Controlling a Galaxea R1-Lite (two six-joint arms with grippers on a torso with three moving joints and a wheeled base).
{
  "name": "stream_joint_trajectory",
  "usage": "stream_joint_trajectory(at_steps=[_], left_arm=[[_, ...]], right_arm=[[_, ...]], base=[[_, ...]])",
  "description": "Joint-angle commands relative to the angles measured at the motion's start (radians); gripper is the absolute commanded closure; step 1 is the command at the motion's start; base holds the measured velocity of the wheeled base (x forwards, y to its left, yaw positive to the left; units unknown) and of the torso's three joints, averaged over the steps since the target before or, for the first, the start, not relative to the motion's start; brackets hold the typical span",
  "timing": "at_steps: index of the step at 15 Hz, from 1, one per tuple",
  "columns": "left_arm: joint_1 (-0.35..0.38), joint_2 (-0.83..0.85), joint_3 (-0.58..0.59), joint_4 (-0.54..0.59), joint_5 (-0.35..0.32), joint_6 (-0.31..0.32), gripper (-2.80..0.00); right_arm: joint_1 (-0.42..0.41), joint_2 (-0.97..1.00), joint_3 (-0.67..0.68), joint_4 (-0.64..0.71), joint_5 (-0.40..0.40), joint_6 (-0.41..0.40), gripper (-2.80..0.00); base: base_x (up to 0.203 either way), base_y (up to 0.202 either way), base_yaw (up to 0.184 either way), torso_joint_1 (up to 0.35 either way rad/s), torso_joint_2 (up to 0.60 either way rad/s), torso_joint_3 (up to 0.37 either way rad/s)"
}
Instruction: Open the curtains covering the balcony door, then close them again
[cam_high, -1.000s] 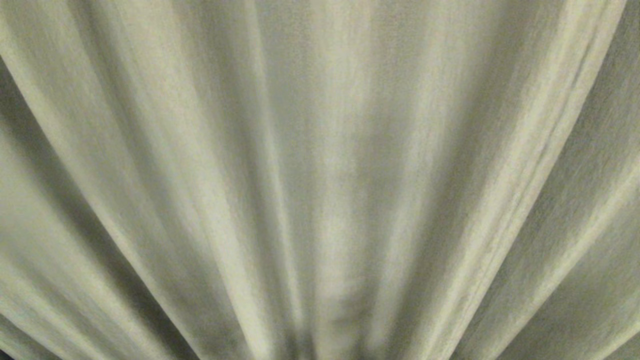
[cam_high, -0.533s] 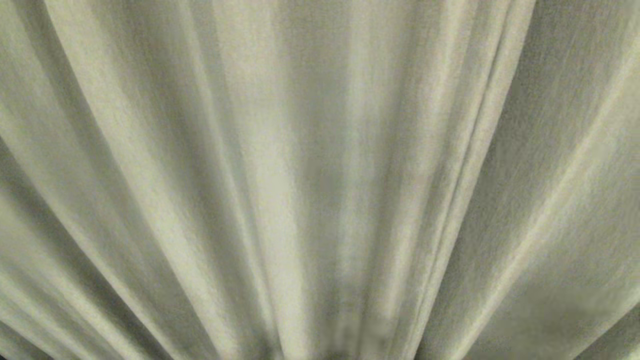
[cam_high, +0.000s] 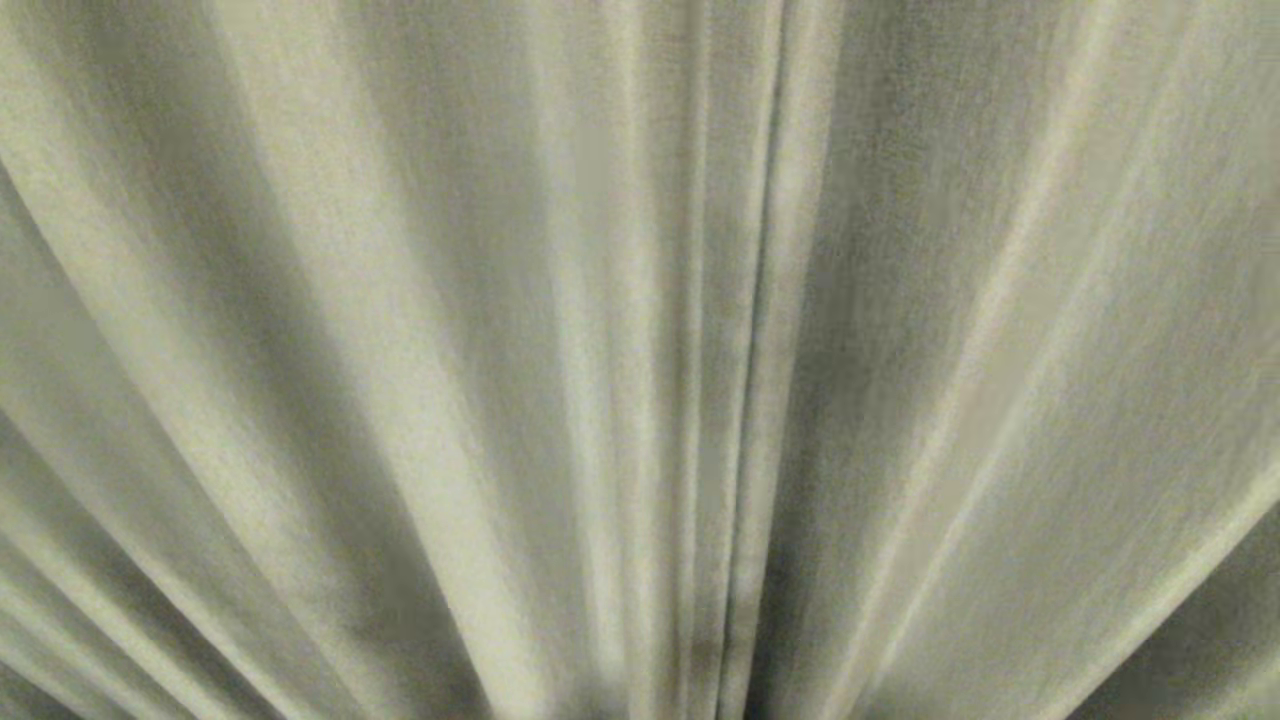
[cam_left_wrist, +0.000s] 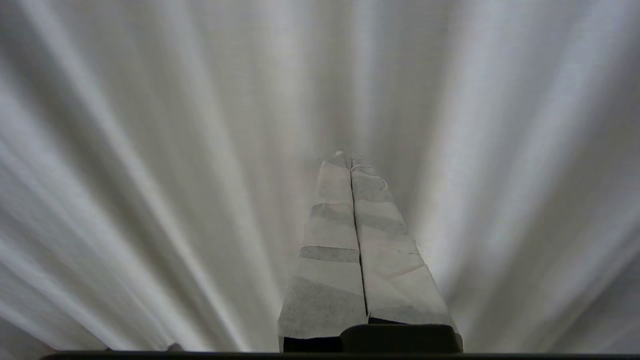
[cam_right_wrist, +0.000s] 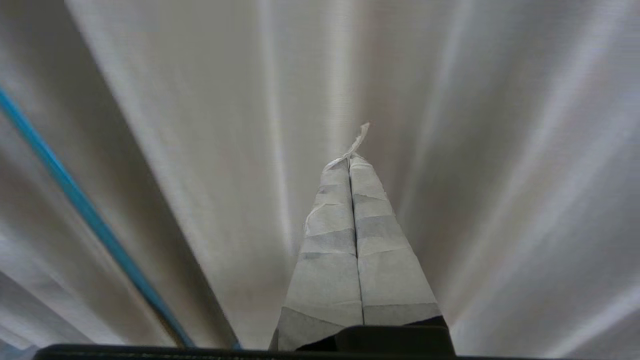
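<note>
Pleated curtains (cam_high: 420, 380) fill every view; both grippers' fingers (cam_left_wrist: 330, 250) pressed together

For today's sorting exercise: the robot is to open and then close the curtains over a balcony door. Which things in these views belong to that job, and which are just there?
Belonging to the job:
- the curtains, filling every view
- left claw, shut, empty
- right claw, shut, empty

Just there:
- blue strip, seen only in the right wrist view

The balcony door is not visible.
</note>
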Motion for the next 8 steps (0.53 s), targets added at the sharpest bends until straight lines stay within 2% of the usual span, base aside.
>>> stream_joint_trajectory(at_steps=[1, 8], left_arm=[[0.000, -0.002, 0.000, 0.001, 0.002, -0.003, 0.00], [0.000, -0.002, 0.000, 0.001, 0.006, -0.005, 0.00]], right_arm=[[0.000, 0.000, 0.000, 0.000, 0.001, 0.000, 0.00], [0.000, 0.001, 0.000, 0.000, 0.001, 0.000, 0.00]], base=[[0.000, -0.115, 0.000, 0.002, 0.00, 0.007], [0.000, 0.000, 0.000, 0.000, 0.00, 0.000]])
